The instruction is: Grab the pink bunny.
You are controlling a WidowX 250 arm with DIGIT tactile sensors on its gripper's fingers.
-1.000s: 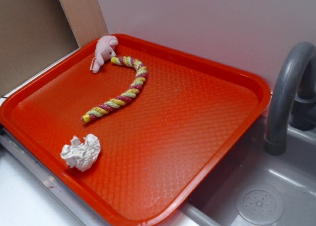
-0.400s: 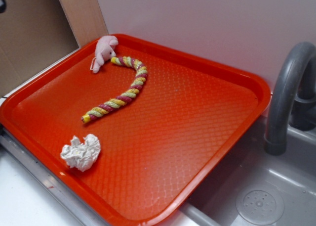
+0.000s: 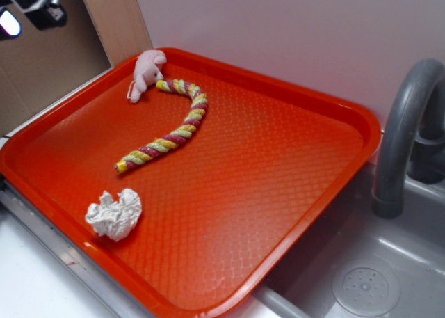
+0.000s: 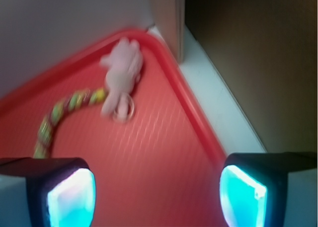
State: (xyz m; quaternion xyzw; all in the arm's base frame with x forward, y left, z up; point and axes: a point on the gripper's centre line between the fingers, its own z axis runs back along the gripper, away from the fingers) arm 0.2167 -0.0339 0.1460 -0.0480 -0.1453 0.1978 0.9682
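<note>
The pink bunny [image 3: 147, 72] lies in the far left corner of the red tray [image 3: 292, 102], touching the top end of the yellow-and-maroon rope [image 3: 174, 130]. In the wrist view the pink bunny [image 4: 121, 70] is ahead and slightly left, with a small ring at its near end. My gripper [image 4: 156, 197] is open, its two glowing cyan pads wide apart with only tray surface between them. In the exterior view only a dark part of the arm [image 3: 31, 5] shows at the top left, above and left of the bunny.
A crumpled white paper ball [image 3: 115, 213] lies near the tray's front left edge. A brown cardboard panel [image 3: 115, 19] stands behind the bunny's corner. A grey faucet [image 3: 407, 123] and sink [image 3: 361, 283] are to the right of the tray.
The arm has come into the exterior view at the top left; it was absent one second ago. The bunny, rope and paper ball have not moved.
</note>
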